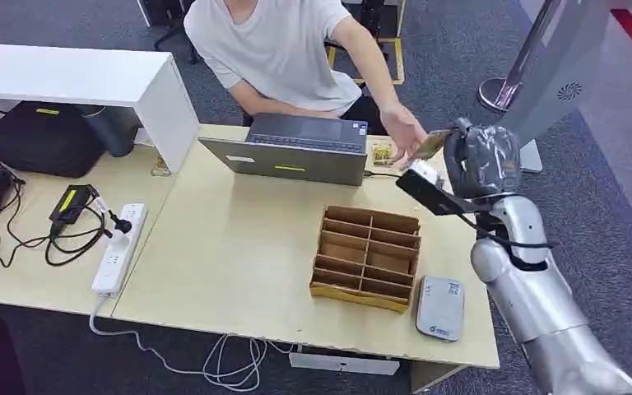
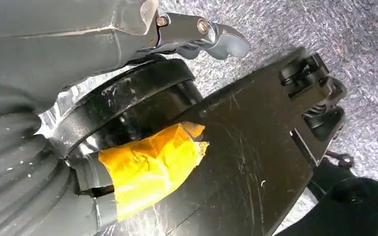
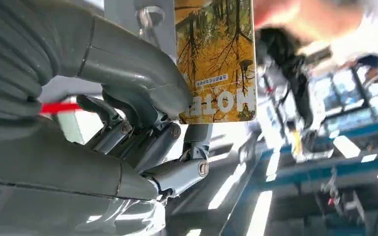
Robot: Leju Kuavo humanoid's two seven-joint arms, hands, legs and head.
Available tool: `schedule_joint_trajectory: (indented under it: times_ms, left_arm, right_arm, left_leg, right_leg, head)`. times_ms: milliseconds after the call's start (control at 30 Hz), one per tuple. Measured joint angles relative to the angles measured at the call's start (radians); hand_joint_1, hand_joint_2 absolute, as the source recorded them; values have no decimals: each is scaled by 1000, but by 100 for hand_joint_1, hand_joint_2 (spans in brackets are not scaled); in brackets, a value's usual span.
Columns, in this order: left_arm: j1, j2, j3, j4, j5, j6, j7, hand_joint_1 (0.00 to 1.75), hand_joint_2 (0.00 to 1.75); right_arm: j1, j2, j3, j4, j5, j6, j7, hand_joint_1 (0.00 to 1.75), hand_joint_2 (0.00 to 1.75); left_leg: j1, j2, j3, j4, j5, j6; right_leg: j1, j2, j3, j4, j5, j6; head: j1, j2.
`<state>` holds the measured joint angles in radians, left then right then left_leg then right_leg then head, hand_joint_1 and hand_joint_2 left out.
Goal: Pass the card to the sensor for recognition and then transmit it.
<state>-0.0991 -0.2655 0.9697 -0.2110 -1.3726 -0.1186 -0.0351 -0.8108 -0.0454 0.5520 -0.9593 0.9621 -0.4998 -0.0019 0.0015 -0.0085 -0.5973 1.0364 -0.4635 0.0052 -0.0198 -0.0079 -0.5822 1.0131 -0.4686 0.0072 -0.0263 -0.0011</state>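
My right hand (image 1: 481,156) is raised over the table's far right corner and holds a yellow hotel card (image 1: 430,145). In the right wrist view the thumb pins the card (image 3: 216,59) against the fingers (image 3: 177,172) of this hand (image 3: 142,113). A seated person's hand (image 1: 403,132) reaches right up to the card; I cannot tell whether it touches it. The grey card sensor (image 1: 440,308) lies flat at the table's near right corner. The left wrist view has my left hand (image 2: 197,34) hanging beside my body, and how its fingers lie is unclear.
A cardboard divider box (image 1: 368,257) sits just left of the sensor. An open laptop (image 1: 296,148) stands in front of the person. A power strip (image 1: 119,247) with cables and a black bag (image 1: 45,136) lie at the left. A grey stand (image 1: 559,66) rises behind my right hand.
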Motion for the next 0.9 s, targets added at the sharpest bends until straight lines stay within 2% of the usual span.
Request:
schedule_joint_trajectory:
  times_ms: [200,467,500,667,900]
  left_arm:
    - [-4,0,-35,0,-21,-9,3,0,175]
    - [-8,1,-48,0,-10,-22,23,0,175]
    - [-8,1,-48,0,-10,-23,25,0,175]
    - [-12,5,-50,0,-13,-55,14,0,175]
    - [-11,7,-53,0,-2,-52,6,0,175]
  right_arm:
    - [-141,44,-7,174,22,-103,22,175,175]
    - [-198,91,-30,309,-5,-139,-6,175,175]
    - [-198,95,-33,318,-10,-141,-10,0,175]
    - [-196,112,-42,360,-23,-145,-37,0,175]
    - [-193,115,-43,386,-16,-145,-39,0,175]
  left_leg:
    - [0,-2,-1,0,1,-1]
    - [0,-2,0,0,1,-1]
    - [0,-3,0,0,1,-1]
    - [0,-2,-1,0,1,-1]
    - [0,-2,-1,0,1,-1]
  right_leg:
    - [0,-1,-1,1,0,0]
    - [0,-1,0,1,0,0]
    - [0,-1,-1,1,0,0]
    - [0,-1,-1,1,0,0]
    - [0,-1,-1,1,0,0]
  head:
    - [1,0]
    - [0,0]
    - [0,0]
    - [0,0]
    - [0,0]
